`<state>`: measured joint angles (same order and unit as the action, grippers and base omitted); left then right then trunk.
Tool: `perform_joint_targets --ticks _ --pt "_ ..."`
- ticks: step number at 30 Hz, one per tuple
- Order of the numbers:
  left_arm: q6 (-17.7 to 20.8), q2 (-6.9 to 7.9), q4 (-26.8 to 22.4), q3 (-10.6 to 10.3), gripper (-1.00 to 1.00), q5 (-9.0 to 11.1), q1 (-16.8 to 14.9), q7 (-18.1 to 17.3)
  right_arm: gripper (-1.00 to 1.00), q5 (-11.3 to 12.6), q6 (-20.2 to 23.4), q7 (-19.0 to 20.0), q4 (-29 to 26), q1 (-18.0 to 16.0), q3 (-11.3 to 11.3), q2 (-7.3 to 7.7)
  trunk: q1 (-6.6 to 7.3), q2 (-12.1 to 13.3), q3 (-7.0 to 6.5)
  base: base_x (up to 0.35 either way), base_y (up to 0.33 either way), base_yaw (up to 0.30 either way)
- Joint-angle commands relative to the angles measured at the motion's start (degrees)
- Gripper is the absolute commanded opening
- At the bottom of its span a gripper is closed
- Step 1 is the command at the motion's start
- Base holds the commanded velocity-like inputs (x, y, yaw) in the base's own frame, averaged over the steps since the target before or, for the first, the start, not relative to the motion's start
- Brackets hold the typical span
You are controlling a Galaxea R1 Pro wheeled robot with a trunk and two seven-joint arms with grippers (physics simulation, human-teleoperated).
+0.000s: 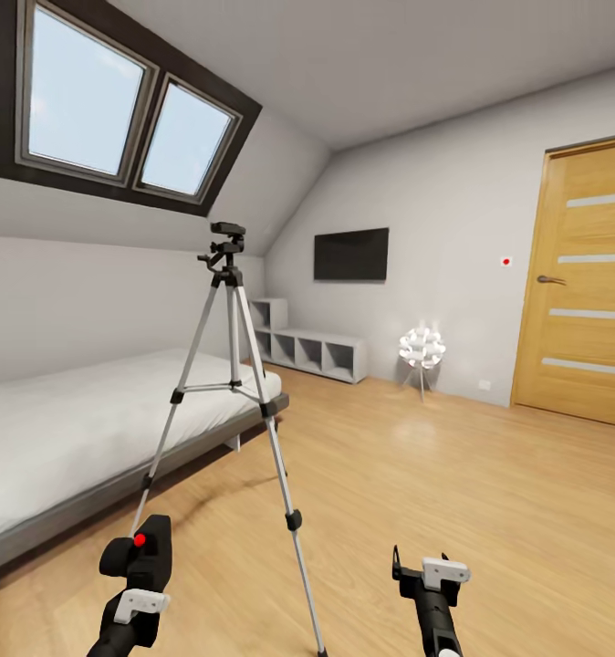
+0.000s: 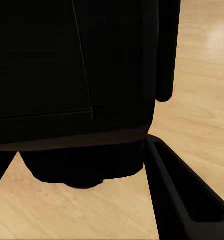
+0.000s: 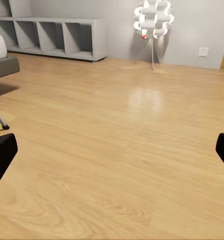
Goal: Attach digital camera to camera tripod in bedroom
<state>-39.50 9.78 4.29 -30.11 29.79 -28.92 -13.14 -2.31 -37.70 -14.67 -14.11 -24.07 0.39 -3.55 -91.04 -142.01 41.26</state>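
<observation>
Left jaws point(image 1: 136, 555) pinching camera point(image 1: 143, 546) low beside tripod point(image 1: 232, 383); right jaws point(image 1: 423, 573) hanging spread, empty. Camera needing raising to tripod head point(image 1: 225, 239), kept level, set squarely, legs unbumped.

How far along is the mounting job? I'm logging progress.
Done: the robot is in the bedroom, facing the tripod beside the bed. In hand: the left pincer holds the camera, low and well below the tripod's head, which carries nothing yet. The right pincer is open and empty. Left: raise the camera to the head and attach it.
</observation>
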Motion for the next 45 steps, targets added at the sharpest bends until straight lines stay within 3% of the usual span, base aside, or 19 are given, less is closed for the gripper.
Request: perform_joint_targets --ticks 1,25,45 --pt "-0.25 -0.04 0.19 -0.3 -1.0 0.53 -0.08 -0.4 1.0 -0.24 -0.09 -0.36 0.04 -0.06 0.05 0.0 0.24 0.38 -0.02 0.0 0.0 0.0" --pt "-0.23 -0.07 0.19 -0.3 -1.0 0.53 -0.08 -0.4 1.0 -0.24 -0.09 -0.39 0.03 -0.05 0.05 -0.06 5.51 10.0 -2.11 0.0 0.0 0.0" --pt "-0.23 -0.11 0.19 -0.3 -1.0 0.53 -0.08 -0.4 1.0 -0.24 -0.09 -0.45 0.04 -0.05 0.05 0.03 9.9 18.03 -5.61 0.0 0.0 0.0"
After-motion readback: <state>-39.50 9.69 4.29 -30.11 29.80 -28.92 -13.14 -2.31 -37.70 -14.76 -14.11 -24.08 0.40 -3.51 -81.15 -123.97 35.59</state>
